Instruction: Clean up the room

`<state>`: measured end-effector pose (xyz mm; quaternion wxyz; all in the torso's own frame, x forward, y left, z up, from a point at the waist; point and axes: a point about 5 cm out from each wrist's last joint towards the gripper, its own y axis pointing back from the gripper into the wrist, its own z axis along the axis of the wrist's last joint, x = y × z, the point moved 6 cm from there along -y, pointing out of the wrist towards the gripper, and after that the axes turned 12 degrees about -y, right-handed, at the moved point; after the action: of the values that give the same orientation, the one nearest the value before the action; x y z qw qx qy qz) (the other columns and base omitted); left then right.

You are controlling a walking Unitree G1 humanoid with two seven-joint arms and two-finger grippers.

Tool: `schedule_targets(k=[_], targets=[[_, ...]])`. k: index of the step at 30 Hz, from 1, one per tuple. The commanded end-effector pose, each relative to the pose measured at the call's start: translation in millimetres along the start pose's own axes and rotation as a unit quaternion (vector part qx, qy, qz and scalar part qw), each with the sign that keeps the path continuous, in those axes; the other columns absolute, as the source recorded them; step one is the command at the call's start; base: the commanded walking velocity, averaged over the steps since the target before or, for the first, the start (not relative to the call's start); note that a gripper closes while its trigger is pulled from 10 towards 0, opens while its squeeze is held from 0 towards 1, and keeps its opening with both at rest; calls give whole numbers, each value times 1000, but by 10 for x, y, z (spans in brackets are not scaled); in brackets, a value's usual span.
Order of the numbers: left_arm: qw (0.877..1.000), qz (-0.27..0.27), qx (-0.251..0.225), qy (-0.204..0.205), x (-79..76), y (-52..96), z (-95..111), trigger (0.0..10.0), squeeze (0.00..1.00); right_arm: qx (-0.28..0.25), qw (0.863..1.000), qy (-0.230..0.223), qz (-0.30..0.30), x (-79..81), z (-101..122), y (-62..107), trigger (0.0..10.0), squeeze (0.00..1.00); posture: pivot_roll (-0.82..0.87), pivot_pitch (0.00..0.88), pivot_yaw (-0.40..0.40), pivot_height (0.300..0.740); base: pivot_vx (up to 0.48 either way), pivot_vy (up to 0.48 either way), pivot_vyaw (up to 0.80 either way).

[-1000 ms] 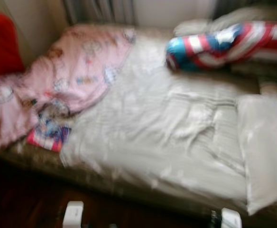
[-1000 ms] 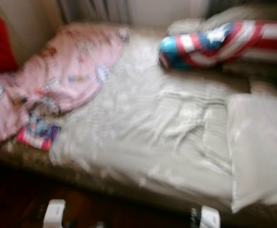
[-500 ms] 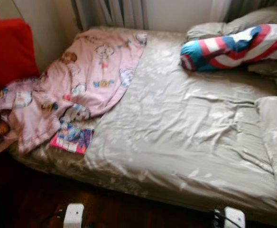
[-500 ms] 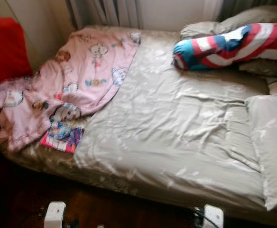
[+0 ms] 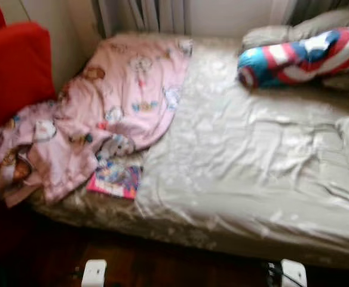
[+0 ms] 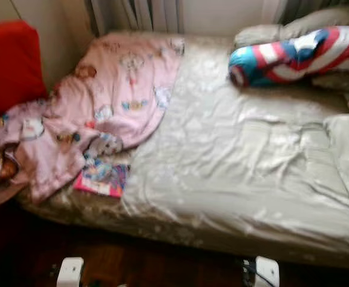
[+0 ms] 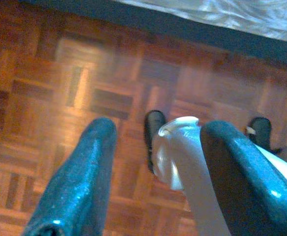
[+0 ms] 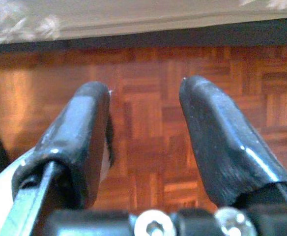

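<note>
Blanket (image 5: 103,113), pink, rumpled on bed (image 5: 252,179): likely soft, light, limp; pinch a raised fold. Left gripper (image 7: 153,162) and right gripper (image 8: 143,132) hang spread, empty.

Your right gripper (image 8: 144,105) hangs over the parquet floor (image 8: 148,147), its two black fingers (image 8: 79,132) spread apart with nothing between them. Past the fingertips you see a dark gap under the bed's edge, then a band of pale patterned bed cover (image 8: 133,14). Something white (image 8: 3,191) and blurred sits beside one finger.
</note>
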<state>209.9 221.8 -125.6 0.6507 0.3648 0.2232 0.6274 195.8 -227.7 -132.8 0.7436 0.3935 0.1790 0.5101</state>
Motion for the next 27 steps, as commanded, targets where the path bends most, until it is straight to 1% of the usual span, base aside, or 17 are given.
schedule_targets(k=[1,23,27], targets=[[1000,-2,26,4,-19,39,-169,10000,0,8,1000,3,0,-20,-62,17,10000,0,13,156,-7,740,0,480,0],[1000,-4,26,2,-37,33,-160,10000,0,17,1000,8,0,-27,-93,20,10000,0,22,124,-7,740,0,480,0],[1000,-4,26,0,-34,33,-158,10000,0,21,1000,10,1,-53,-162,45,10000,0,28,117,-7,740,0,0,0]])
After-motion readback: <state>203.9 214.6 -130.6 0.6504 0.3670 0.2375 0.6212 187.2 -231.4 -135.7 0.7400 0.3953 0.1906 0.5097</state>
